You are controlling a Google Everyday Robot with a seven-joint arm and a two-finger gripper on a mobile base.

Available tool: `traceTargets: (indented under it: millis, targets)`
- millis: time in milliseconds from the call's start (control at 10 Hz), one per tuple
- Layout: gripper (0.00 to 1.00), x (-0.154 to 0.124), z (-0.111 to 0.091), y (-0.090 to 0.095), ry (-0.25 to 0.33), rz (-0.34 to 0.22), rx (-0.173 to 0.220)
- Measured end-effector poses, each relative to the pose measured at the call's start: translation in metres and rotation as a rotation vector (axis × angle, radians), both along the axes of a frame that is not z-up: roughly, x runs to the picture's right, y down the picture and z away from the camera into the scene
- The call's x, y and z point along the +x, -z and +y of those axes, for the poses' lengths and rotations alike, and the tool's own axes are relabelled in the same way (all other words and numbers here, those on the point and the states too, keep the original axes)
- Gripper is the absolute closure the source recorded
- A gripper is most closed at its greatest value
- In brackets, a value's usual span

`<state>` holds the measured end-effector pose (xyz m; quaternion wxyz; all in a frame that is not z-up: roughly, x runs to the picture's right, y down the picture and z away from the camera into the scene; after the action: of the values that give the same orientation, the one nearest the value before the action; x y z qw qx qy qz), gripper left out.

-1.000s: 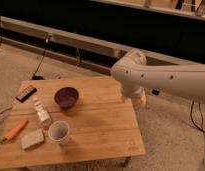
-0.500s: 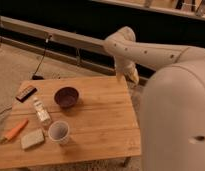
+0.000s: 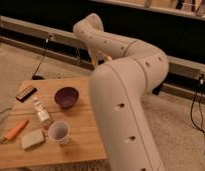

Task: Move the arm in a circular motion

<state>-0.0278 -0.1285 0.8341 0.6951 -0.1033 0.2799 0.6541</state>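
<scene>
Beyond the far edge of the light wooden table [image 3: 81, 131] my short gripper [image 3: 97, 59] hangs downward, open or closed I cannot tell, while my thick cream-white tubular arm [image 3: 127, 95] runs rightward from it

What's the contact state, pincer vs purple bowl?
Apart. Camera view: the pincer hangs by the far edge of the table, with bare tabletop between it and the purple bowl.

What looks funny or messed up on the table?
Nothing is spilled or broken. Only the small bottle seems to lie on its side, beside the purple bowl. The gripper hangs beyond the far edge of the table.
</scene>
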Motion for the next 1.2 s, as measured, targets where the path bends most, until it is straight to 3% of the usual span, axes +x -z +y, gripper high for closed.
traceTargets:
  millis: [300, 400, 600, 800, 1200]
  targets:
    - [0.35, -0.088, 0.005, -0.009, 0.114, -0.152, -0.032]
    - [0.35, -0.127, 0.012, -0.005, 0.184, -0.229, -0.048]
    - [0.35, -0.177, 0.026, 0.008, 0.283, -0.337, -0.068]
    - [0.35, -0.224, 0.052, 0.031, 0.392, -0.451, -0.097]
    - [0.35, -0.271, 0.126, 0.078, 0.531, -0.61, -0.184]
